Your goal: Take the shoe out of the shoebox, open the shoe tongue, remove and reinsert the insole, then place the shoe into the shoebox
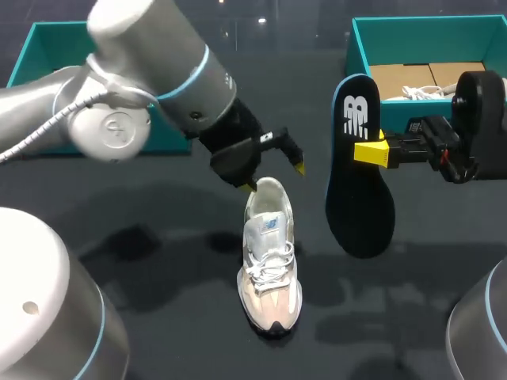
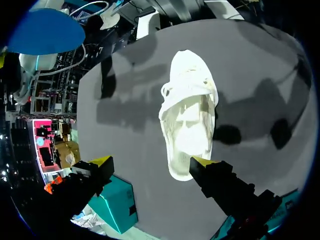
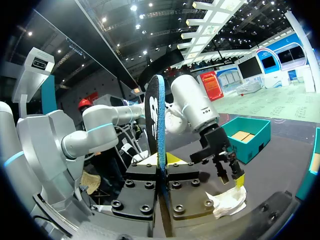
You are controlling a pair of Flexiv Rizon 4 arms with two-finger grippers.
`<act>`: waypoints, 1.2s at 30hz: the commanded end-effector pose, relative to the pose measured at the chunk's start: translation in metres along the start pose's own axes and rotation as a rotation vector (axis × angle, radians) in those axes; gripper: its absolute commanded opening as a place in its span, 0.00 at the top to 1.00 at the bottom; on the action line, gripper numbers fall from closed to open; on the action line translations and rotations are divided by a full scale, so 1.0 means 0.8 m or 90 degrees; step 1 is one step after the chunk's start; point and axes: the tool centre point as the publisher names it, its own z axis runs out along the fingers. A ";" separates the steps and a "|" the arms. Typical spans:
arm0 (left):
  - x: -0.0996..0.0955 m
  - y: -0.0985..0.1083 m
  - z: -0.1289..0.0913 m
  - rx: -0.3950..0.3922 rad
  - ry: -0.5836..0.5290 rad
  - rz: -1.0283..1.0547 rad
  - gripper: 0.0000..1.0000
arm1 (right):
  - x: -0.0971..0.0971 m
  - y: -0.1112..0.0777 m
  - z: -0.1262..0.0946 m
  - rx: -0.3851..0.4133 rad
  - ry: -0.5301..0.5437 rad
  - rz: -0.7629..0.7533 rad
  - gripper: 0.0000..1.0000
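The white-and-beige lace-up sneaker (image 1: 269, 261) stands on its sole on my dark counter (image 1: 158, 253), toe toward the robot, apart from the teal cardboard shoebox (image 1: 420, 28) at the far right. My left gripper (image 1: 276, 177) hovers just over the heel, fingers released and spread. My right gripper (image 1: 370, 152) reaches in level from the right, fingers clenched on the black foam insole (image 1: 360, 182), held on edge in the air.

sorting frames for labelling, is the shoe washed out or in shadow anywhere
Left wrist view: the shoe glares near white, its inside detail lost, with dark arm shadows across the table. Head view: evenly lit, detail readable, only soft shadows beside it. Right wrist view: bright too, beneath the left gripper.
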 end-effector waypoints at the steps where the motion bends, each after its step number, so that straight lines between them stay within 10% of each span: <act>1: 0.013 0.000 -0.039 0.007 -0.131 0.003 0.00 | -0.001 -0.001 0.002 0.001 0.000 0.000 1.00; 13: 0.013 0.000 -0.039 0.007 -0.131 0.003 0.00 | -0.001 -0.001 0.002 0.001 0.000 0.000 1.00; 22: 0.014 0.012 -0.056 -0.043 -0.276 0.037 0.00 | -0.001 -0.001 0.002 0.001 0.000 0.000 1.00; 36: -0.012 0.005 -0.089 0.041 -0.447 0.080 0.00 | -0.001 -0.001 0.002 0.001 0.000 0.000 1.00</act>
